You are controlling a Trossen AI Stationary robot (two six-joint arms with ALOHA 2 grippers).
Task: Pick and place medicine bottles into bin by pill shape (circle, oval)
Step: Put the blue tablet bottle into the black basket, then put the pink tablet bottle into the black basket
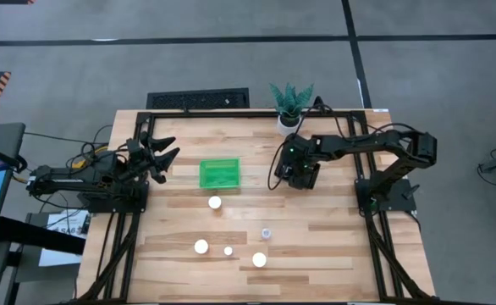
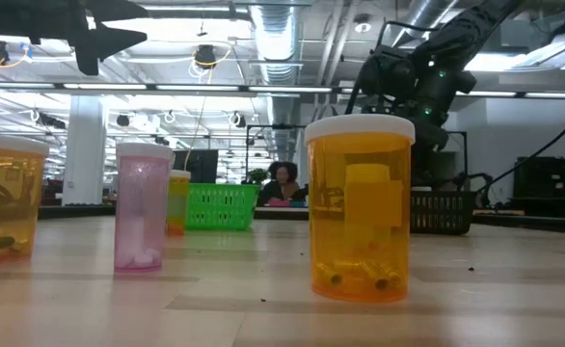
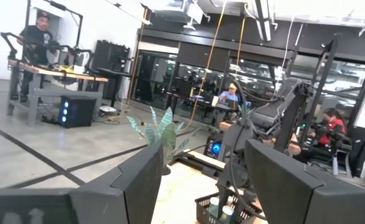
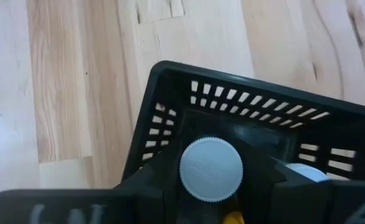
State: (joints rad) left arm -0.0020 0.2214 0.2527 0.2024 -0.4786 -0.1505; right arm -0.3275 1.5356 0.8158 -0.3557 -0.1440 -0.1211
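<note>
My right gripper (image 1: 299, 172) hangs over the black bin (image 4: 245, 106), shut on a medicine bottle whose white cap (image 4: 211, 168) faces the wrist camera. A second white cap (image 4: 307, 171) lies inside that bin. The green bin (image 1: 219, 174) stands left of it. Several white-capped bottles stand upright on the near half of the table, among them one (image 1: 215, 202) near the green bin and two (image 1: 201, 246) (image 1: 259, 259) closer to the front. In the low view an orange one (image 2: 360, 207) and a pink one (image 2: 143, 207) stand close. My left gripper (image 1: 165, 155) waits open at the table's left. My right gripper has the bottle pinched between its two fingers (image 4: 161, 180), one on either side just under the white cap; the cap hides the sides themselves. The fingers slant steeply down from the table's right. The bottle stands upright, cap up, within the black bin's outline.
A white pot with a green plant (image 1: 289, 106) stands at the far edge behind the black bin. A dark grille (image 1: 199, 99) lies beyond the far edge. People sit and stand at desks in the room beyond the table.
</note>
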